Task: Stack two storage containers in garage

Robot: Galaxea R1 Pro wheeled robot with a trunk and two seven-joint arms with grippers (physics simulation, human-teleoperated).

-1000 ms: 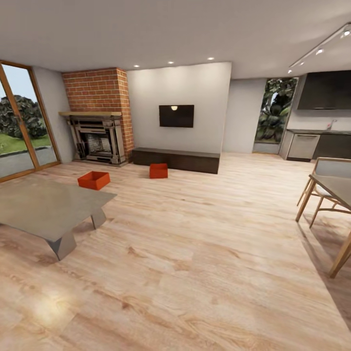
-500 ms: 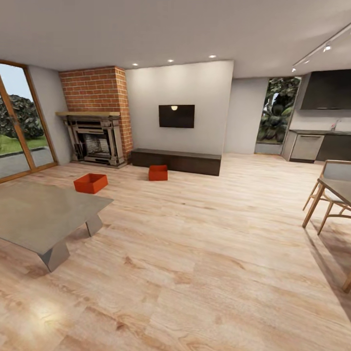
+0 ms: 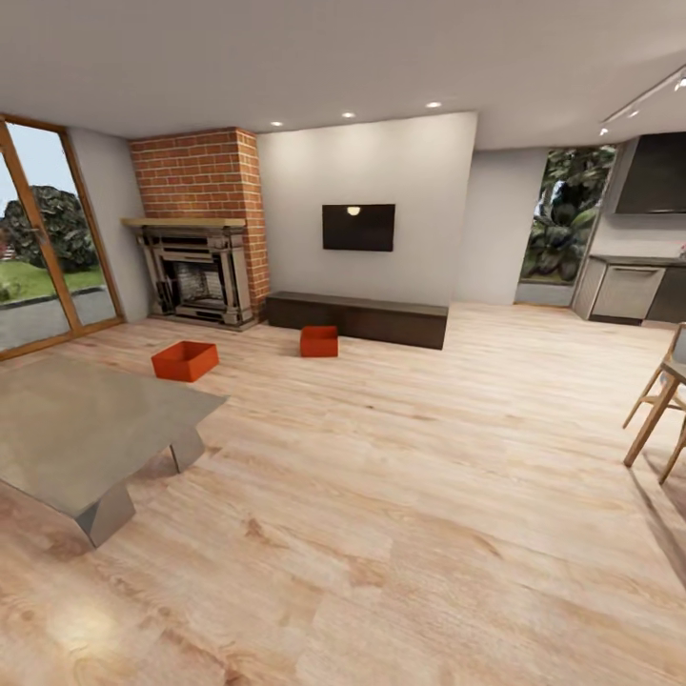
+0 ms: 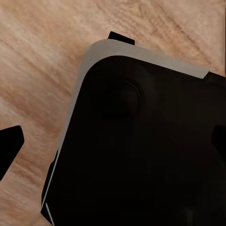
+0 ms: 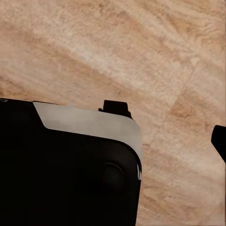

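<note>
Two red-orange storage containers rest on the living room's light wood-plank floor (image 3: 400, 495), well ahead of me. One container (image 3: 185, 360) lies left of centre, beyond the grey coffee table. The other container (image 3: 319, 341) stands just in front of the dark low cabinet under the TV. In the left wrist view, my left gripper (image 4: 115, 141) hangs over my own dark base, one black fingertip (image 4: 10, 143) at the picture's edge and nothing held. My right gripper (image 5: 113, 141) is likewise spread wide, with one fingertip (image 5: 219, 140) over bare planks.
A low grey coffee table (image 3: 86, 429) fills the near left. A brick fireplace (image 3: 195, 272), a wall TV (image 3: 358, 228) and a long dark cabinet (image 3: 357, 319) line the far wall. A wooden chair (image 3: 657, 410) stands at right, glass doors (image 3: 48, 248) at left.
The whole view has shifted: the fireplace, TV and containers sit slightly further right and the chair has slid toward the right edge. The containers themselves have not moved.
</note>
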